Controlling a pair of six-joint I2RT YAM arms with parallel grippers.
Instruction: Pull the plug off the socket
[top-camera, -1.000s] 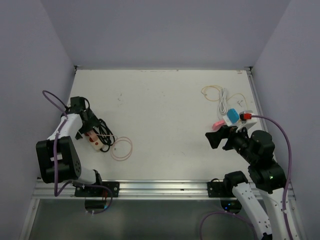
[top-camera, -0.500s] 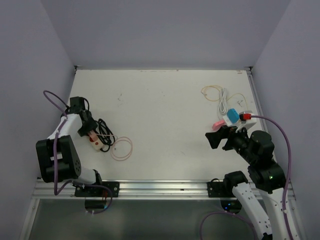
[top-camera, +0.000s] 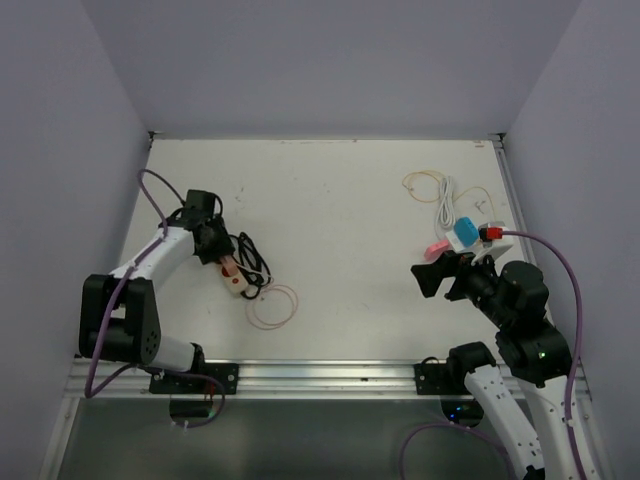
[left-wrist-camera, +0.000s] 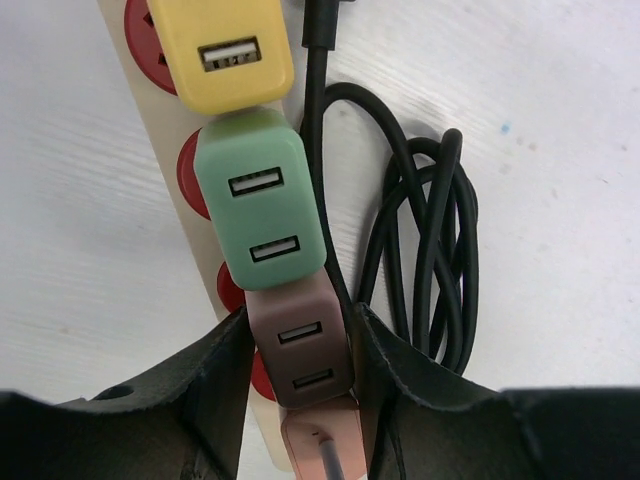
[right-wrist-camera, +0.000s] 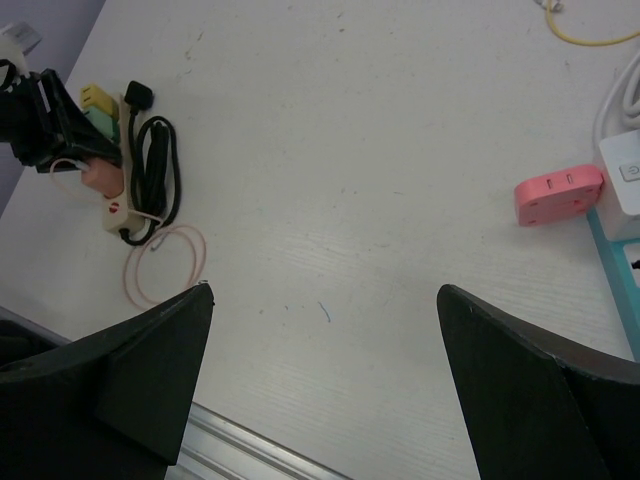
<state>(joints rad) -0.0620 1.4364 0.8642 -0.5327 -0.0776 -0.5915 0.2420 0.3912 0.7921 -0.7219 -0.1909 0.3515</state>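
A cream power strip, the socket (left-wrist-camera: 140, 115), lies on the table with a row of plugs in its red outlets: yellow (left-wrist-camera: 222, 50), green (left-wrist-camera: 258, 205), brown (left-wrist-camera: 305, 365) and a pink one (left-wrist-camera: 320, 440) with a cable. My left gripper (left-wrist-camera: 297, 325) is shut on the brown plug, one finger pressed on each side. In the top view the left gripper (top-camera: 215, 245) sits at the strip's (top-camera: 237, 278) far end. The right gripper (top-camera: 432, 278) hangs open and empty over the right half of the table.
A coiled black cord (left-wrist-camera: 430, 260) lies against the strip, and a thin pink cable loop (top-camera: 273, 307) lies near it. At the right are a second white strip (right-wrist-camera: 625, 165), a loose pink plug (right-wrist-camera: 558, 195), a blue plug (top-camera: 466, 233) and a yellow loop (top-camera: 425, 183).
The left gripper has closed on the brown plug. The left arm, the strip, the black cord and the pink loop have all shifted right across the table. The right arm is still.
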